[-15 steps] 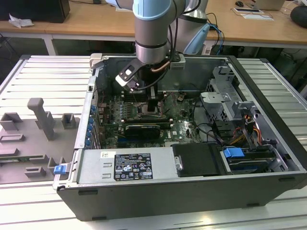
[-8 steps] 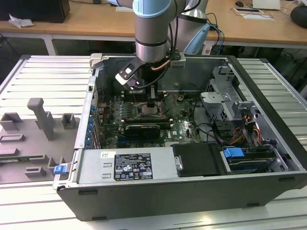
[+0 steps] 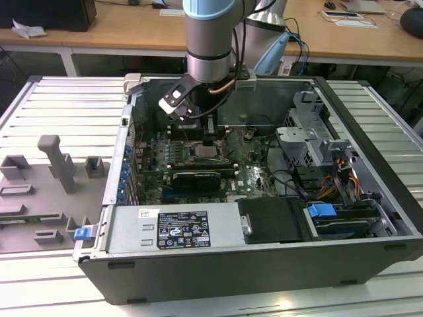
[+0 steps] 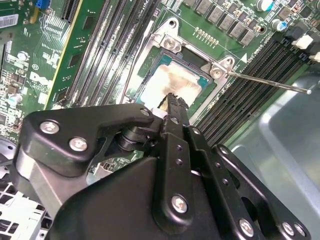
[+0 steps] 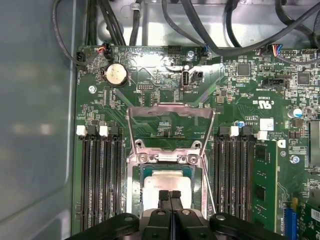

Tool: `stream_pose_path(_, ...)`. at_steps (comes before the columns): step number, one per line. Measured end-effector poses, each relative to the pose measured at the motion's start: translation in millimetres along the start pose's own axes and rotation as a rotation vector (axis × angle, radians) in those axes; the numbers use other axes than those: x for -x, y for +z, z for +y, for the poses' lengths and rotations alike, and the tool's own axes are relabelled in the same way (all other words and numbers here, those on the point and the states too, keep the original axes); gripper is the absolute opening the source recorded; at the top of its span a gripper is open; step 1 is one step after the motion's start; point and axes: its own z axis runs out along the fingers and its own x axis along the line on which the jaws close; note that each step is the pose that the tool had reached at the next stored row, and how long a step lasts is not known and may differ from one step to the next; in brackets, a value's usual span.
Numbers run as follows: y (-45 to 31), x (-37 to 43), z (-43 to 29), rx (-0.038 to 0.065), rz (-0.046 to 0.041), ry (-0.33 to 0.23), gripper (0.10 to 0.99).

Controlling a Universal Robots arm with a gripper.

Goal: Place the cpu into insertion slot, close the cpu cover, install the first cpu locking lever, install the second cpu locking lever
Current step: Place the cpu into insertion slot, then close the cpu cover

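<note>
The cpu (image 5: 170, 181) lies flat in the insertion slot (image 5: 134, 187), its pale metal top up; it also shows in the second wrist view (image 4: 172, 80). My gripper (image 5: 169, 194) is shut, with nothing between its black fingertips (image 4: 175, 102), which are right over the cpu's near edge. The cpu cover (image 5: 170, 107) is swung back on its hinge, and green board shows through its opening. A thin locking lever (image 4: 270, 83) sticks out free beside the slot. In the exterior view the gripper (image 3: 206, 140) hangs over the insertion slot (image 3: 207, 154) inside the case.
Long black memory slots (image 5: 102, 180) run along both sides of the socket (image 5: 235, 175). Cables (image 5: 150, 20) hang over the far board edge. A drive cage (image 3: 310, 139) stands at the exterior view's right, and a power supply (image 3: 172, 228) is in front. The grey case wall (image 5: 35, 125) is close.
</note>
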Motion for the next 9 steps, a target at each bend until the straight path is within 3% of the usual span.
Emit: stream_pose_path(9, -9.2, -0.2, 0.5, 0.0, 0.0, 0.0, 0.106)
